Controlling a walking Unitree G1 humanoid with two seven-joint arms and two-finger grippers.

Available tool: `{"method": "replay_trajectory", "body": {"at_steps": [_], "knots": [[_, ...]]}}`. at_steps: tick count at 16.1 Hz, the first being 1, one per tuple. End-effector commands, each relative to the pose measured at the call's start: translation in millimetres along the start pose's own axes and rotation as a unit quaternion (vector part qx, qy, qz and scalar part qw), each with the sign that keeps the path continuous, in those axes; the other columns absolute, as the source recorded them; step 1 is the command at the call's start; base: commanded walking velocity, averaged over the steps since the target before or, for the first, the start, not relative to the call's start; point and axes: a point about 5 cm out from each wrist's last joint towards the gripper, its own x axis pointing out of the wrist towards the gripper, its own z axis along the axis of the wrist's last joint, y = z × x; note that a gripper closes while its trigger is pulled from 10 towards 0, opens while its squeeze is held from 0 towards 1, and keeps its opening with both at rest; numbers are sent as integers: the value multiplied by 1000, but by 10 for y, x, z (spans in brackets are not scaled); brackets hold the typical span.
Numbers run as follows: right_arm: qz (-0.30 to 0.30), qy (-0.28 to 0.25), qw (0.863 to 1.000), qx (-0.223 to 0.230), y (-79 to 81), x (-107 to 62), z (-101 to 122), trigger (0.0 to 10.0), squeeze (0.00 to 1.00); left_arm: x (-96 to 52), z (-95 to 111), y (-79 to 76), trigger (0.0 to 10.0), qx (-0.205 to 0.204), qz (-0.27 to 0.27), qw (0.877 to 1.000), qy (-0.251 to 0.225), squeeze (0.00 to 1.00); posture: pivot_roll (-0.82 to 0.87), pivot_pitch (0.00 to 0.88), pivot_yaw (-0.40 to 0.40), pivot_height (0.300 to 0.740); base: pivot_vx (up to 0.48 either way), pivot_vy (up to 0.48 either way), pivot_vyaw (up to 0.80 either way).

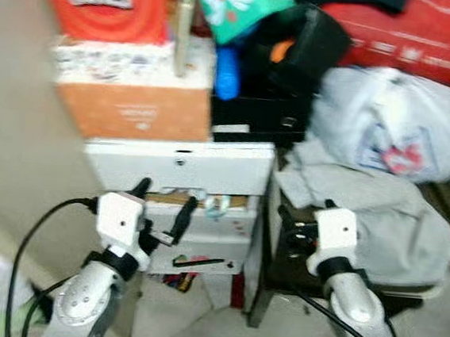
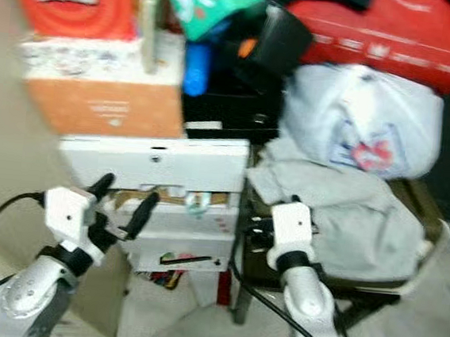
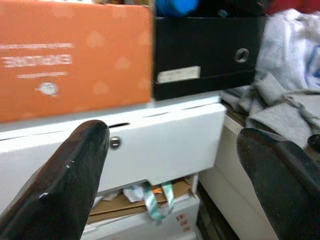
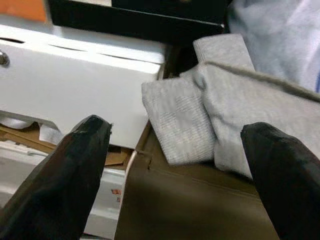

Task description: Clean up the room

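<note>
Left eye view shows a grey garment (image 1: 365, 206) heaped on a dark chair (image 1: 278, 277) at three o'clock from a white drawer unit (image 1: 179, 164) topped by an orange box (image 1: 135, 108). Both tools are raised with fingers apart, holding nothing: the left tool (image 1: 162, 202) before the drawers, the right tool (image 4: 175, 165) facing the garment's folded edge. Judging by this, the approach is under way; next, the right tool must reach forward and close on that cloth.

Both eye views look forward and down from the head, somewhat blurred, at a white drawer unit (image 1: 179, 166) and grey cloth (image 1: 364, 210). Each wrist view looks closely along its pincer's black fingers (image 3: 65, 185); both share the drawer front (image 4: 75, 100).
</note>
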Motion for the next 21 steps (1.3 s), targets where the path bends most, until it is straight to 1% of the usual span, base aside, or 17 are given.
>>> {"method": "replay_trajectory", "body": {"at_steps": [1, 3, 8, 9, 10, 11, 12, 13, 14, 16, 21], "knots": [[5, -7, 1000, 7, 34, 8, 34, 10000, 0, -14, 0, 49, 10000, 13, 8, 1000, 9, 0, -72, 87, -3, 740, 0, 0, 788], [6, -7, 1000, 9, 42, -2, 33, 10000, 0, -25, -5, 44, 10000, 13, 5, 1000, 12, 0, -70, 89, -4, 740, 0, 0, 647], [9, -8, 1000, 6, 34, -15, 43, 10000, 0, -45, -13, 80, 10000, 26, 27, 999, 20, 0, -64, 89, -7, 740, 0, 0, 0], [9, -9, 1000, 7, 26, -57, 64, 10000, 0, -94, -4, 132, 10000, 33, 52, 998, 22, 0, -65, 90, -7, 740, 0, 0, 0], [9, -11, 1000, 8, 20, -91, 89, 10000, 0, -151, -9, 162, 10000, 35, 66, 997, 27, 0, -66, 91, -10, 740, 0, 0, 0], [9, -9, 1000, 8, 2, -154, 96, 10000, 0, -249, -43, 182, 10000, 36, 74, 996, 40, 0, -60, 93, -14, 740, 0, 0, 0], [11, -5, 1000, 4, -13, -216, 81, 10000, 0, -312, -66, 207, 10000, 36, 82, 995, 47, 0, -57, 95, -16, 740, 0, 0, 0], [14, 3, 1000, -4, -35, -281, 42, 10000, 0, -335, -71, 227, 10000, 37, 89, 994, 50, 0, -54, 95, -18, 740, 0, 0, 0], [13, 8, 1000, -8, -65, -324, 15, 10000, 0, -331, -60, 227, 10000, 38, 90, 994, 48, 0, -54, 95, -18, 740, 0, 0, 0], [2, 17, 1000, -10, -118, -339, -3, 10000, 0, -315, -49, 225, 10000, 39, 89, 994, 46, 0, -56, 89, -20, 740, 0, 0, 503], [8, 15, 1000, -7, -66, -309, 1, 10000, 0, -291, -40, 215, 10000, 42, 85, 995, 44, 0, -51, 86, -17, 740, 0, 0, 566]]}}
